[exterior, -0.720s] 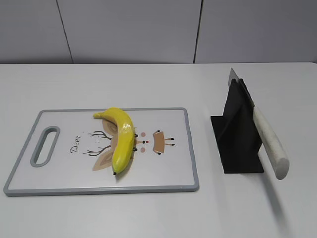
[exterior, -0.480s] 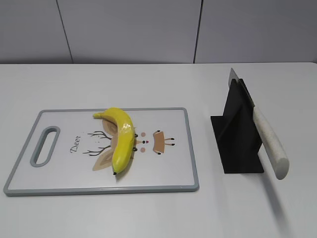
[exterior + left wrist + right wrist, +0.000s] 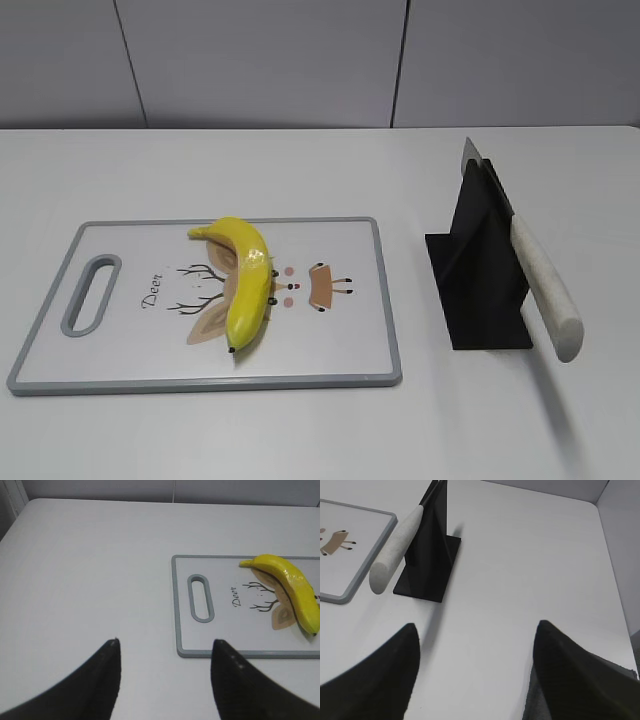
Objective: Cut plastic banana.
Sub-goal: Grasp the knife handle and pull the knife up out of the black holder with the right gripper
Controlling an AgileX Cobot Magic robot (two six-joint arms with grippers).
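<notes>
Left gripper agape off cutting board edge; banana inboard

Bright, even, diffuse light, no harsh glare. Soft shadow falls beside the black knife stand and under the knife handle. Small highlights on the plastic banana. Exterior view sharp; both wrist views soft, with near fingertips blurred.

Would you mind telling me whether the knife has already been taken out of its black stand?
No, the knife rests slotted in the black stand, its white handle sticking out toward the camera and no gripper near it.
</notes>
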